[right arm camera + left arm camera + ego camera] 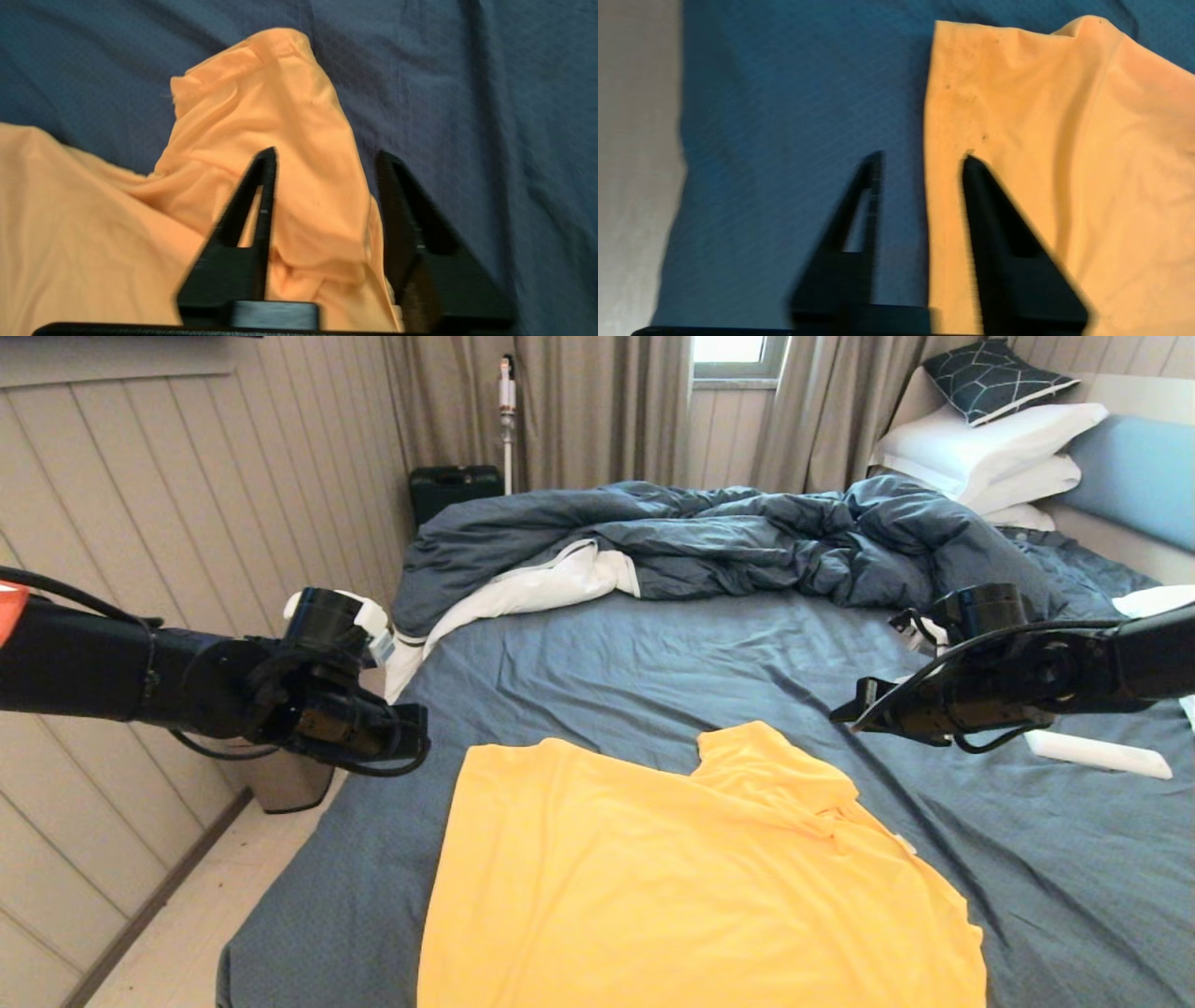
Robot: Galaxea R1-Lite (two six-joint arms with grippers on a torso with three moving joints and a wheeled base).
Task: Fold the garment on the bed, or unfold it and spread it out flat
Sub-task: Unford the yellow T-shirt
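The yellow garment (672,887) lies on the bed (653,653) near its front edge, mostly flat, with one bunched flap (775,770) folded over at its far right corner. My left gripper (417,739) hovers open just off the shirt's far left corner. In the left wrist view that gripper (922,158) straddles the straight edge of the garment (1041,140), one finger over the sheet (784,116). My right gripper (843,716) hangs open to the right of the flap. In the right wrist view it (325,153) sits above the rumpled flap (261,116), holding nothing.
A rumpled dark blue duvet (700,537) fills the far half of the bed. White pillows (990,448) and a patterned cushion (994,378) lean by the blue headboard (1139,476). A white flat object (1097,753) lies under the right arm. A bin (289,784) stands on the floor at left.
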